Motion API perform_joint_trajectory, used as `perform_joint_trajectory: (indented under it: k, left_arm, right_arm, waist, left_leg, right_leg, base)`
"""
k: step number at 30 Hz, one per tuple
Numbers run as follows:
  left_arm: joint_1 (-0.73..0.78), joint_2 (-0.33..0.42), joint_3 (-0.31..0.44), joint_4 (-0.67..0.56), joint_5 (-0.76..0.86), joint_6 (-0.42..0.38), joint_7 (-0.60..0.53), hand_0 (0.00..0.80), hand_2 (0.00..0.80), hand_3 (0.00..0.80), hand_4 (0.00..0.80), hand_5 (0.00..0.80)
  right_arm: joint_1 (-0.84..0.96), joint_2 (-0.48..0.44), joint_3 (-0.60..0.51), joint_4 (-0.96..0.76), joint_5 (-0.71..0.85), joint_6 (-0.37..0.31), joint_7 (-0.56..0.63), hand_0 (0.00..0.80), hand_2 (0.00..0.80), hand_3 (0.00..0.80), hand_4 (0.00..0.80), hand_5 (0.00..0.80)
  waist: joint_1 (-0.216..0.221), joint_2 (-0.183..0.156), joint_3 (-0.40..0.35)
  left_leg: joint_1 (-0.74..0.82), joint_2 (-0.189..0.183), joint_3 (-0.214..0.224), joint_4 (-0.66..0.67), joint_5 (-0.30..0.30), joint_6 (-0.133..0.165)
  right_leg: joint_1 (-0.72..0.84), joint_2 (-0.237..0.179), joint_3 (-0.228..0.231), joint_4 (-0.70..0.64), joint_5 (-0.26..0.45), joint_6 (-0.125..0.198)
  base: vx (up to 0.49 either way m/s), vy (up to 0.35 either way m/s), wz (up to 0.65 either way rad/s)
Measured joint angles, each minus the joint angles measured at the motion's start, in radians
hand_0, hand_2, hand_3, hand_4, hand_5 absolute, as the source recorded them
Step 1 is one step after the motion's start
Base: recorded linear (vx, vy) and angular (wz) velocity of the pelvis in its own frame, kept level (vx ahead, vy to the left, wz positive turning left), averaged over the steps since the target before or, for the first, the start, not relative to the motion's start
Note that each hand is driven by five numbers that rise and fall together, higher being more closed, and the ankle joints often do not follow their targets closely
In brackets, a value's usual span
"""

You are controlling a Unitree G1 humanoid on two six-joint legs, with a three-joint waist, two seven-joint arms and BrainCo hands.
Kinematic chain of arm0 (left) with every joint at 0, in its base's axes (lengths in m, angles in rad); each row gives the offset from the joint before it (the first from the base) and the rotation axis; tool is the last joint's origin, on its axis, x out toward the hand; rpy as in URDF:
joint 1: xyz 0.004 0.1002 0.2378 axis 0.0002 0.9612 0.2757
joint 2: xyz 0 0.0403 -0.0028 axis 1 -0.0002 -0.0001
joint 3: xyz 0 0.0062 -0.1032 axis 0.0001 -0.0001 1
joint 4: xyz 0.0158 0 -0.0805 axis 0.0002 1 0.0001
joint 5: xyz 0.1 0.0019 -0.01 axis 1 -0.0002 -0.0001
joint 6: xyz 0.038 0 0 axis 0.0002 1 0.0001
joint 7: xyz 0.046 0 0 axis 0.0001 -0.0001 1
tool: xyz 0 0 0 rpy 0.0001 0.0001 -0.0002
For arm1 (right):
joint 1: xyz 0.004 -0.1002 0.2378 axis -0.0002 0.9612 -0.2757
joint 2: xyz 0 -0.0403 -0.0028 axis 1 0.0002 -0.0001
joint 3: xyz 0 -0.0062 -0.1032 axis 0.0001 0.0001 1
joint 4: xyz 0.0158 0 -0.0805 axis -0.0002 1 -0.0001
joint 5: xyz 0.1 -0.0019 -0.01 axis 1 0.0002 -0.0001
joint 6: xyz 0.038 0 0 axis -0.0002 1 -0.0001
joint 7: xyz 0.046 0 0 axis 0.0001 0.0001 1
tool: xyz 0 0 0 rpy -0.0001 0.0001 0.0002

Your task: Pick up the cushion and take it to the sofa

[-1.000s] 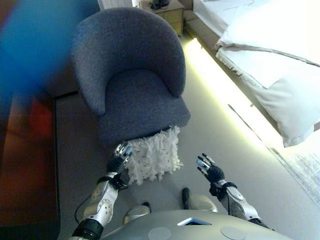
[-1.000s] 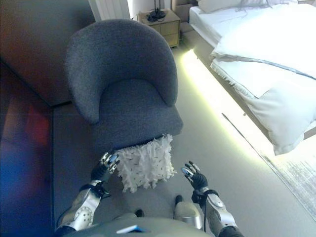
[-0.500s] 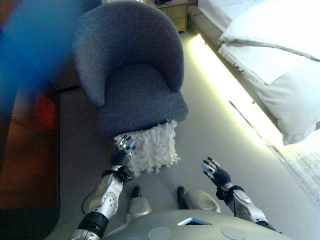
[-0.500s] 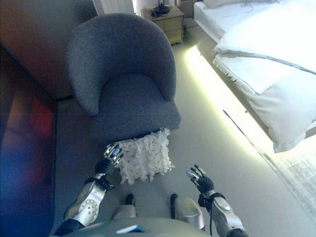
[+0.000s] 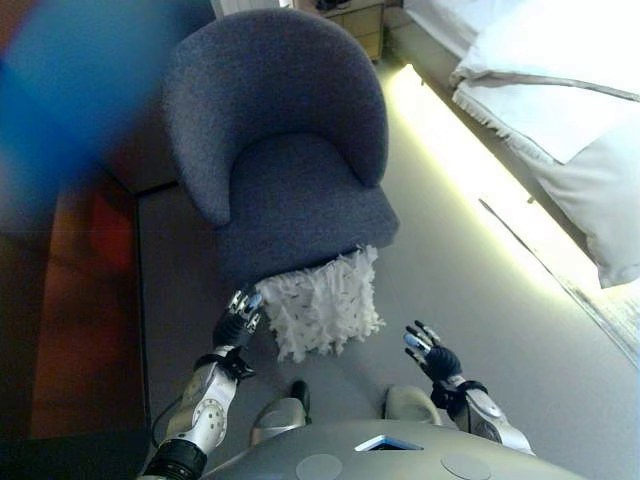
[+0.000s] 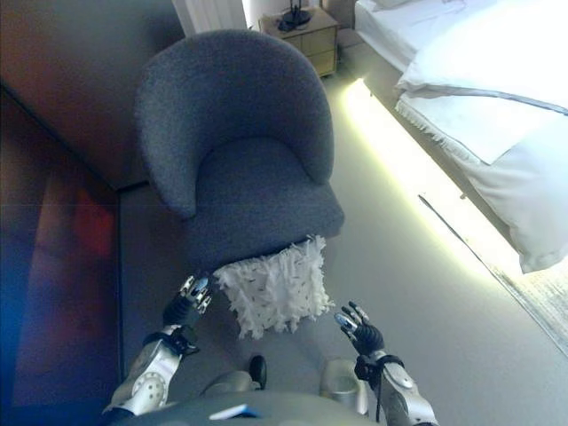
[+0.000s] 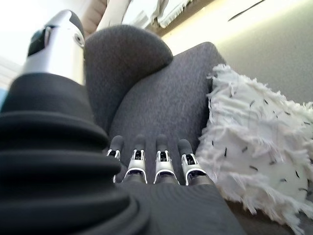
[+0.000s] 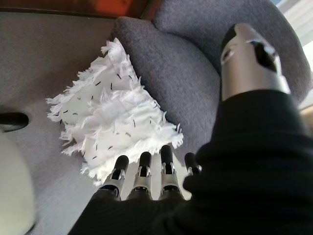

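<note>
A white shaggy cushion (image 5: 322, 303) with dark flecks stands on the floor, leaning against the front of a grey tub armchair (image 5: 290, 160). My left hand (image 5: 238, 318) is open just to the cushion's left, apart from it; its wrist view shows the cushion (image 7: 254, 152) past straight fingers (image 7: 161, 164). My right hand (image 5: 430, 352) is open lower right of the cushion, a short gap away. Its wrist view shows the same cushion (image 8: 110, 122) beyond the fingers (image 8: 142, 176). Neither hand holds anything.
A bed with white bedding (image 5: 560, 110) runs along the right, with a lit strip (image 5: 470, 180) under its edge. A wooden nightstand (image 6: 306, 35) stands behind the armchair. Dark furniture (image 5: 60, 300) lines the left. Grey carpet lies between chair and bed.
The whole picture has shifted, so the camera moved. My left hand stays at the same height beside the cushion; the right hand stays open, a little lower.
</note>
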Motion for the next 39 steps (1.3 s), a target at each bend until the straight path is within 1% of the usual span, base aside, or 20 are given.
perform_joint_trajectory:
  k: [2,3,5,8,10,13,15,16,19,21,23,26,29,31,33,34,35,36,37,39]
  left_arm:
    - [-0.007,0.0,0.0,0.037,0.008,0.0,-0.002,0.0,0.0,0.0,0.0,0.0]
    - [-0.008,0.001,0.0,0.043,0.008,0.0,-0.004,0.0,0.0,0.0,0.0,0.0]
    - [-0.003,0.007,0.0,0.044,0.008,0.001,-0.007,0.0,0.0,0.0,0.0,0.0]
    - [0.013,0.041,0.003,0.031,0.007,0.0,-0.01,0.0,0.0,0.0,0.0,0.0]
    - [0.027,0.076,0.004,0.003,0.006,0.0,-0.009,0.0,0.0,0.0,0.0,0.0]
    - [0.031,0.086,-0.002,-0.011,0.005,-0.001,-0.008,0.0,0.0,0.0,0.0,0.0]
    - [0.027,0.081,-0.026,-0.012,0.002,-0.006,-0.006,0.0,0.0,0.0,0.0,0.0]
    - [0.023,0.081,-0.041,-0.012,-0.003,-0.009,-0.005,0.0,0.0,0.0,0.0,0.0]
    - [0.015,0.057,-0.048,-0.01,-0.003,-0.009,-0.007,0.0,0.0,0.0,0.0,0.0]
    - [0.024,0.045,-0.048,-0.009,-0.003,-0.009,-0.009,0.0,0.0,0.0,0.0,0.0]
    - [0.036,0.035,-0.047,-0.009,-0.003,-0.01,-0.009,0.0,0.0,0.0,0.0,0.0]
    - [0.05,0.013,-0.045,0.009,-0.002,-0.024,-0.005,0.0,0.0,0.0,0.0,0.0]
    - [0.036,0.0,-0.038,0.067,0.001,-0.027,0.002,0.0,0.0,0.0,0.0,0.0]
    - [0.019,0.001,-0.037,0.108,0.031,-0.03,0.025,0.0,0.0,0.0,0.0,0.0]
    - [-0.025,0.001,-0.036,0.166,0.049,-0.03,0.049,0.0,0.0,0.0,0.0,0.0]
    - [-0.042,-0.002,-0.036,0.183,0.065,-0.031,0.059,0.0,0.0,0.0,0.0,0.0]
    - [-0.042,-0.006,-0.035,0.195,0.082,-0.031,0.064,0.0,0.0,0.0,0.0,0.0]
    - [-0.034,-0.01,-0.036,0.202,0.089,-0.032,0.065,0.0,0.0,0.0,0.0,0.0]
    - [-0.038,-0.014,-0.038,0.203,0.112,-0.038,0.068,0.0,0.0,0.0,0.0,0.0]
    - [-0.023,-0.016,-0.042,0.202,0.155,-0.05,0.07,0.0,0.0,0.0,0.0,0.0]
  right_arm:
    - [-0.007,0.005,-0.002,0.002,0.004,-0.005,-0.005,0.0,0.0,0.0,0.0,0.0]
    - [-0.005,0.01,-0.006,0.003,0.007,-0.017,-0.008,0.0,0.0,0.0,0.0,0.0]
    - [0.014,0.014,-0.007,0.004,0.007,-0.027,-0.01,0.0,0.0,0.0,0.0,0.0]
    - [0.055,0.018,-0.006,0.004,0.007,-0.031,-0.009,0.0,0.0,0.0,0.0,0.0]
    - [0.086,0.02,-0.007,0.003,0.007,-0.031,-0.008,0.0,0.0,0.0,0.0,0.0]
    - [0.113,0.02,-0.008,0.004,0.013,-0.032,-0.008,0.0,0.0,0.0,0.0,0.0]
    - [0.116,0.021,-0.005,0.007,0.031,-0.033,-0.008,0.0,0.0,0.0,0.0,0.0]
    - [0.116,0.022,-0.005,0.008,0.037,-0.033,-0.007,0.0,0.0,0.0,0.0,0.0]
    - [0.114,0.023,-0.007,0.022,0.045,-0.032,-0.007,0.0,0.0,0.0,0.0,0.0]
    - [0.104,0.024,-0.008,0.03,0.048,-0.032,-0.007,0.0,0.0,0.0,0.0,0.0]
    - [0.094,0.021,-0.01,0.033,0.048,-0.029,-0.008,0.0,0.0,0.0,0.0,0.0]
    - [0.057,0.02,-0.005,0.034,0.044,-0.025,-0.011,0.0,0.0,0.0,0.0,0.0]
    - [0.044,0.015,0.0,0.032,0.005,-0.025,-0.024,0.0,0.0,0.0,0.0,0.0]
    - [0.034,0.008,0.007,0.038,-0.044,-0.017,-0.027,0.0,0.0,0.0,0.0,0.0]
    - [-0.003,0.005,0.024,0.076,-0.098,-0.008,-0.029,0.0,0.0,0.0,0.0,0.0]
    - [-0.021,-0.004,0.034,0.086,-0.113,-0.002,-0.028,0.0,0.0,0.0,0.0,0.0]
    - [-0.035,-0.01,0.036,0.094,-0.123,0.002,-0.026,0.0,0.0,0.0,0.0,0.0]
    - [-0.041,-0.019,0.035,0.098,-0.128,0.002,-0.024,0.0,0.0,0.0,0.0,0.0]
    - [-0.052,-0.025,0.035,0.124,-0.133,0.002,-0.02,0.0,0.0,0.0,0.0,0.0]
    - [-0.08,-0.034,0.036,0.175,-0.15,0.001,-0.021,0.0,0.0,0.0,0.0,0.0]
  waist:
    - [0.009,-0.008,-0.001]
    - [0.018,-0.009,0.0]
    - [0.02,0.003,-0.003]
    - [0.02,0.034,-0.011]
    - [0.019,0.017,-0.01]
    - [0.012,-0.015,-0.006]
    - [-0.019,-0.031,-0.003]
    - [-0.038,-0.042,-0.004]
    - [-0.044,-0.071,-0.005]
    - [-0.036,-0.073,-0.013]
    - [-0.033,-0.065,-0.025]
    - [-0.035,-0.042,-0.04]
    - [-0.037,-0.029,-0.055]
    - [-0.038,-0.028,-0.055]
    - [-0.033,-0.061,-0.047]
    - [-0.032,-0.08,-0.046]
    - [-0.015,-0.08,-0.043]
    - [-0.006,-0.078,-0.04]
    - [-0.008,-0.083,-0.034]
    - [0.024,-0.055,-0.027]
  left_leg:
    - [0.002,-0.023,0.002,0.029,-0.027,0.027]
    - [0.0,-0.035,0.003,0.045,-0.04,0.028]
    - [0.0,-0.041,0.003,0.08,-0.058,0.03]
    - [0.009,-0.03,0.009,0.054,-0.045,0.06]
    - [0.014,-0.034,0.027,0.031,-0.036,0.073]
    - [0.008,-0.049,0.025,0.021,-0.026,0.089]
    - [0.008,-0.052,0.011,0.021,-0.024,0.088]
    - [0.007,-0.056,-0.003,0.021,-0.024,0.088]
    - [0.034,-0.062,-0.034,0.003,-0.027,0.07]
    - [0.082,-0.044,-0.053,-0.052,-0.026,0.068]
    - [0.112,-0.019,-0.049,-0.072,-0.022,0.06]
    - [0.119,0.019,-0.047,-0.068,-0.038,0.023]
    - [0.121,0.055,-0.05,-0.041,-0.067,-0.021]
    - [0.094,0.076,-0.059,0.037,-0.088,-0.059]
    - [0.015,0.049,-0.053,0.203,-0.087,-0.062]
    - [-0.048,0.039,-0.059,0.325,-0.074,-0.08]
    - [-0.076,0.029,-0.069,0.385,-0.04,-0.093]
    - [-0.096,0.022,-0.083,0.432,-0.015,-0.096]
    - [-0.123,0.015,-0.084,0.475,0.008,-0.074]
    - [-0.14,0.013,-0.08,0.435,-0.01,-0.045]
  right_leg:
    - [-0.009,-0.022,-0.01,0.051,0.003,-0.002]
    - [-0.034,-0.031,-0.012,0.113,0.011,-0.014]
    - [-0.085,-0.036,-0.013,0.224,0.065,-0.078]
    - [-0.139,-0.044,-0.028,0.26,0.164,-0.109]
    - [-0.147,-0.042,-0.028,0.194,0.145,-0.077]
    - [-0.136,-0.023,-0.008,-0.016,0.143,-0.006]
    - [-0.115,-0.007,0.004,-0.147,0.168,0.036]
    - [-0.105,-0.005,0.003,-0.197,0.175,0.046]
    - [-0.04,-0.003,0.0,-0.278,0.232,0.047]
    - [-0.012,0.022,-0.002,-0.282,0.255,0.029]
    - [-0.003,0.047,-0.012,-0.284,0.261,0.02]
    - [0.012,0.081,-0.025,-0.27,0.269,-0.025]
    - [0.009,0.116,-0.039,-0.227,0.231,-0.07]
    - [0.008,0.132,-0.059,-0.202,0.2,-0.085]
    - [-0.004,0.117,-0.066,-0.173,0.175,-0.098]
    - [0.0,0.102,-0.069,-0.169,0.17,-0.104]
    - [0.015,0.096,-0.069,-0.172,0.169,-0.108]
    - [0.031,0.09,-0.069,-0.178,0.164,-0.115]
    - [0.034,0.083,-0.078,-0.183,0.162,-0.125]
    - [0.023,0.075,-0.096,-0.184,0.16,-0.129]
  base:
    - [0.126,0.326,-0.05]
    - [0.121,0.338,-0.2]
    - [0.122,0.254,-0.15]
    - [0.165,0.041,-0.12]
    - [0.22,-0.087,-0.22]
    - [0.256,-0.087,-0.26]
    - [0.279,-0.09,0.03]
    - [0.276,-0.091,0.22]
    - [0.31,-0.099,0.28]
    - [0.333,-0.122,0.27]
    - [0.296,-0.131,0.13]
    - [0.344,-0.156,-0.05]
    - [0.305,-0.187,0.03]
    - [0.297,-0.184,0.19]
    - [0.252,-0.106,0.24]
    - [0.256,-0.044,0.09]
    - [0.209,0.014,0.11]
    - [0.205,0.092,0.12]
    - [0.136,0.146,0.08]
    - [0.082,0.185,-0.07]
